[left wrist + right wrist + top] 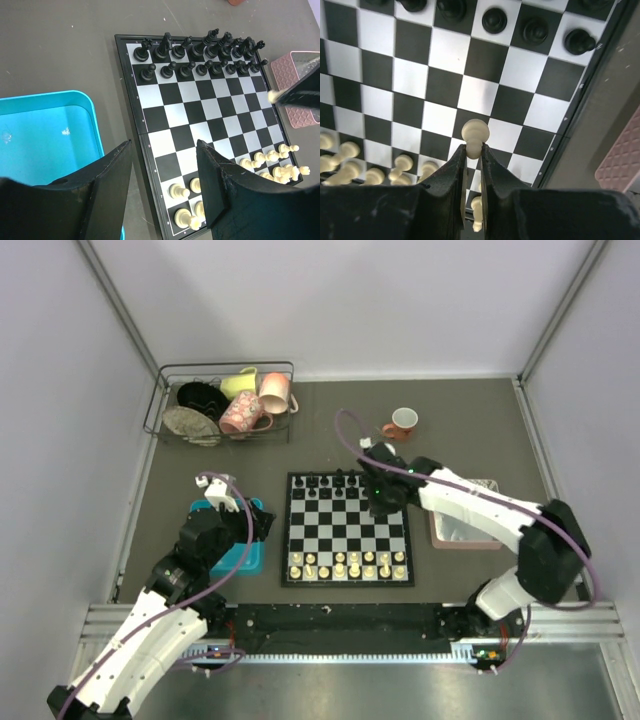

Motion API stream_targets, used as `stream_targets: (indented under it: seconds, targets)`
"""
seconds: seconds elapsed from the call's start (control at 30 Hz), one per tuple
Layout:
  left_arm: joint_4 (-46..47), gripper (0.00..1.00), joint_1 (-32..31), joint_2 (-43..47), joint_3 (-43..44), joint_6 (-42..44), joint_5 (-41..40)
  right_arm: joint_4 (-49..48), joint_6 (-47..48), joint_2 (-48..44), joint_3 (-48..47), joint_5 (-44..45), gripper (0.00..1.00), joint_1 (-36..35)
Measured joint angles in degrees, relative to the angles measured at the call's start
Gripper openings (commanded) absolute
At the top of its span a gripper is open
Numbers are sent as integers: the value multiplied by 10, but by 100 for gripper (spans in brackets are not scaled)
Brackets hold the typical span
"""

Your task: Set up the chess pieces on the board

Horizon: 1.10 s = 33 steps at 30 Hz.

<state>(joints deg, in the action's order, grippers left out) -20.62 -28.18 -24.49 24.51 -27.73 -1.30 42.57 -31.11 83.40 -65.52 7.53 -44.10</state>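
The black-and-white board (345, 530) lies at the table's centre. Cream-white chess pieces (350, 565) stand on its two near rows, black figures (335, 483) on the far rows. My right gripper (380, 502) hovers over the board's right half, shut on a cream-white pawn (475, 132) by its neck, above the squares (475, 60). More white pieces (350, 150) show below it. My left gripper (262, 524) is open and empty, over the blue tray's right edge, left of the board.
A blue tray (240, 555) lies left of the board, under my left wrist. A pink tray (460, 530) sits to the right. A wire basket of mugs (225, 405) stands at the back left. A red mug (402, 423) stands behind the board.
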Motion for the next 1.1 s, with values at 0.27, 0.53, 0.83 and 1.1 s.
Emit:
stream_targets:
  seconds: [0.27, 0.53, 0.83, 1.1]
  targets:
    - [0, 59, 0, 0, 0, 0, 0, -37, -35, 92, 26, 36, 0, -57]
    - [0, 59, 0, 0, 0, 0, 0, -59, -59, 119, 26, 58, 23, -83]
    - [0, 59, 0, 0, 0, 0, 0, -66, -62, 120, 26, 65, 28, -83]
    - [0, 59, 0, 0, 0, 0, 0, -65, -62, 120, 24, 88, 28, -83]
